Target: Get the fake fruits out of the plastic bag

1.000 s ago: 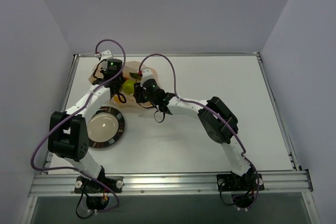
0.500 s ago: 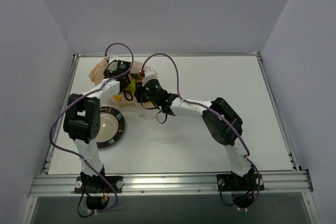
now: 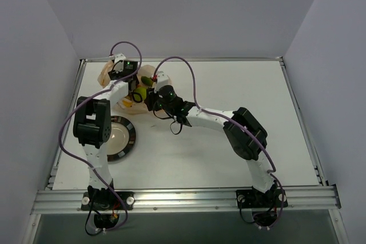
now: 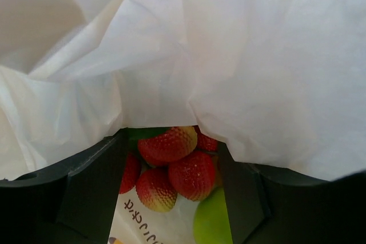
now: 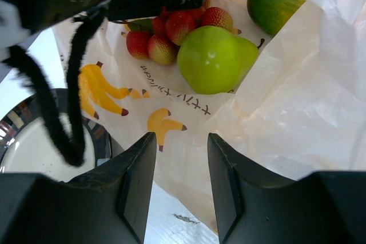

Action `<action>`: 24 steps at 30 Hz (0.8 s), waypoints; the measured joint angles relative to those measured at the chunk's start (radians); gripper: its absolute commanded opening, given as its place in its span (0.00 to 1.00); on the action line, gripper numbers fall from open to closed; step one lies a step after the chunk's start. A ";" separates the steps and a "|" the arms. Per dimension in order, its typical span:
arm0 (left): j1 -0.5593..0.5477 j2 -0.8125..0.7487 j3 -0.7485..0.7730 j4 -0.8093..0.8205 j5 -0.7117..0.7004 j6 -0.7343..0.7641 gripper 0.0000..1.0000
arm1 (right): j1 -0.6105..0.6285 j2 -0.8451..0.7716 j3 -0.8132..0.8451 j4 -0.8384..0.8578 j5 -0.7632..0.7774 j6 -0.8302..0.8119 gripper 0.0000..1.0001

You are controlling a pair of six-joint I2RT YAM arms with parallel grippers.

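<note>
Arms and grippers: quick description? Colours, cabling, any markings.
The left arm and right arm match: white links, bulky black joint housings, and a purple cable looping along each. A green light glows on the left wrist. The left gripper and right gripper have plain black, flat fingers. No printed markings are readable.

**Plastic bag** (image 5: 286,101): thin translucent film, crinkled and faintly shiny, printed with flat yellow bananas.
**Pear** (image 5: 214,58) and **mango-like fruit** (image 5: 273,5): smooth, glossy moulded plastic with bright highlights.
**Red strawberries** (image 4: 171,144): pimpled, seed-textured skin with a soft sheen.
**Right claw** (image 5: 180,181) and **left claw** (image 4: 171,198): matt black plastic fingers.
**Wrist cable** (image 5: 72,112): fuzzy black braided sleeve.
**Plate** (image 3: 133,136): shiny, reflective dark rim.
**Desk** (image 3: 229,90): smooth, matt white surface.
</note>
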 measured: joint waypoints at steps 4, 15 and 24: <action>0.009 0.033 0.013 0.001 0.009 0.009 0.66 | 0.009 -0.012 0.000 -0.002 -0.004 -0.001 0.37; 0.011 0.065 0.010 0.050 0.049 0.031 0.02 | 0.010 -0.031 0.000 0.000 -0.004 -0.001 0.38; 0.013 -0.069 -0.110 0.067 0.086 0.031 0.02 | 0.003 -0.031 0.000 0.009 0.006 0.020 0.40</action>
